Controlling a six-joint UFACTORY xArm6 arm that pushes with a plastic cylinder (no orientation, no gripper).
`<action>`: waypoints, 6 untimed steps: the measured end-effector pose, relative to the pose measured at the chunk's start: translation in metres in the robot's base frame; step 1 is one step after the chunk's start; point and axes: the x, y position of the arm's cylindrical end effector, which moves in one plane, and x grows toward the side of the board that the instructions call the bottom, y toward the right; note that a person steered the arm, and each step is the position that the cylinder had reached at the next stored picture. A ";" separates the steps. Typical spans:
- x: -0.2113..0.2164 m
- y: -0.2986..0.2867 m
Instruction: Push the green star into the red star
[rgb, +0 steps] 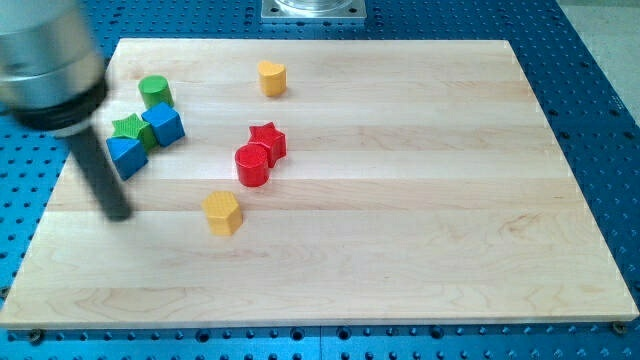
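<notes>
My tip holds nothing and sits on the board just below the blue blocks, so the green star lies up from it, with the red star far to the view's right.

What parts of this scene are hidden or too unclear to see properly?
- Green star: partly covered by the two blue blocks in front; most of its top face shows.
- Red star: its lower left is hidden behind the red cylinder.
- The rod: its upper part is a motion blur at the view's left; my tip is soft-edged.
- Metal plate: cut off by the view's top edge.
</notes>
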 end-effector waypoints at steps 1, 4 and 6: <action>-0.038 -0.040; -0.111 0.100; -0.109 0.138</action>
